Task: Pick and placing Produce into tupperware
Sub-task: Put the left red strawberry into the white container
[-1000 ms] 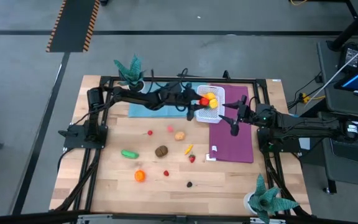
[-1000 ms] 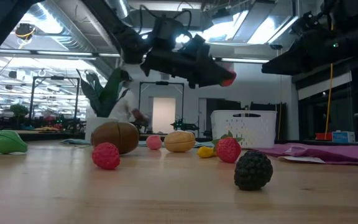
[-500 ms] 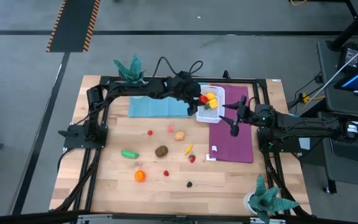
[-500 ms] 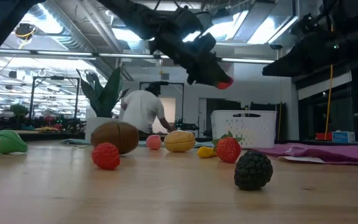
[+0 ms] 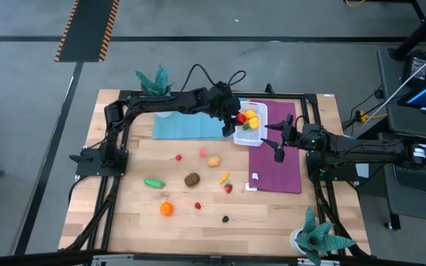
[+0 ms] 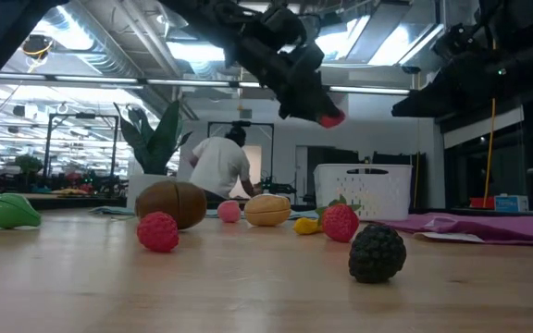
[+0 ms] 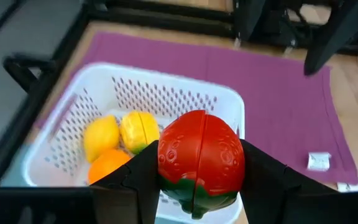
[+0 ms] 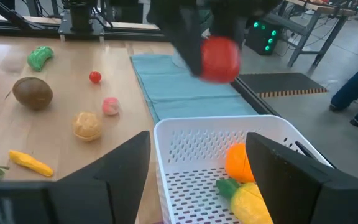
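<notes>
Left arm is swinging in from over the blue mat [image 5: 187,126] toward the basket; a second ago it was sitting at about the same height and nearly the same spot, and now its left pincer [image 5: 237,118] is hanging right at the basket's near rim, raised above the surface [image 5: 198,222]. That is putting the carried piece almost in place for a drop, so the placing step looks close, judged from the position alone.

Left pincer is clenched on a red strawberry [image 7: 199,160] with a green base, held between both fingers, not yet over the middle of the tupperware [image 5: 257,137].

Right pincer [image 5: 278,145] is waiting over the purple mat [image 5: 279,174] beside the basket, fingers spread and holding nothing, unchanged over the last second.

Tupperware, a white perforated basket, is sitting half on the purple mat. Inside: a lemon [image 7: 101,138], a yellow piece [image 7: 139,129] next to it, an orange [image 7: 108,167], plus a green-tipped bit seen from the right wrist.

About 9 pieces are still lying out on the surface, among them a brown kiwi [image 5: 191,179], a green piece [image 5: 154,183] and a dark berry [image 5: 225,218].
</notes>
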### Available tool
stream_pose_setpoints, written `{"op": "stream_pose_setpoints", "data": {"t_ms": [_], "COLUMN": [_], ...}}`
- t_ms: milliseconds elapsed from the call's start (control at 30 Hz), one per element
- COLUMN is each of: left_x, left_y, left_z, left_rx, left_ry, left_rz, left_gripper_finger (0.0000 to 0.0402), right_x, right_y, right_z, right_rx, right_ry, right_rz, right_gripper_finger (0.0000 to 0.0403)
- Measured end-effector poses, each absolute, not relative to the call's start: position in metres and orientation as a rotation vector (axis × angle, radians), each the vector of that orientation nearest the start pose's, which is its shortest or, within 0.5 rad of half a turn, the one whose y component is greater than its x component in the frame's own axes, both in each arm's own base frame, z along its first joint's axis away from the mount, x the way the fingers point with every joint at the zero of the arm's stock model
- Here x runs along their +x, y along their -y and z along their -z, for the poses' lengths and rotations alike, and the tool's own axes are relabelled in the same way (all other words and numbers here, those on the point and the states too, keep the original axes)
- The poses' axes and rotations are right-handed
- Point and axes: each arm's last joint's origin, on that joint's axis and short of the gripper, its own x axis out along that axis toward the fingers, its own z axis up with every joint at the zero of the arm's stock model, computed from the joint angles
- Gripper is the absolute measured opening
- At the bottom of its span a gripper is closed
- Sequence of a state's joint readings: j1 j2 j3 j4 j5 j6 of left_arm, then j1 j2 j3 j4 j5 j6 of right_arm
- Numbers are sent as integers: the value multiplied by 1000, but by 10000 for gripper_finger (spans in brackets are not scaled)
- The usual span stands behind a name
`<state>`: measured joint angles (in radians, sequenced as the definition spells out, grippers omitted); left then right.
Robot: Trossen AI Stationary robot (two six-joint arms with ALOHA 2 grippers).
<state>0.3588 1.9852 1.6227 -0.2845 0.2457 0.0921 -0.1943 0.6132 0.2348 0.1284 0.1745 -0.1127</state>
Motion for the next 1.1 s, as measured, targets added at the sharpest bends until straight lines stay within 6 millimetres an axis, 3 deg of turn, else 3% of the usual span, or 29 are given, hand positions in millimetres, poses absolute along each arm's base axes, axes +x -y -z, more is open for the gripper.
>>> {"op": "stream_pose_setpoints", "data": {"t_ms": [567, 1100], "left_x": [447, 452], "left_y": [-165, -170], "left_z": [-206, -195], "left_rx": [-120, -118], "left_ry": [-639, -612], "left_rz": [-73, -65], "left_gripper_finger": [164, 166], "right_x": [144, 144], "right_y": [33, 33], "right_z": [-197, -198], "right_rx": [-105, -104], "right_ry": [-267, -260], "right_rz": [353, 354], "right_gripper_finger": [265, 265]}}
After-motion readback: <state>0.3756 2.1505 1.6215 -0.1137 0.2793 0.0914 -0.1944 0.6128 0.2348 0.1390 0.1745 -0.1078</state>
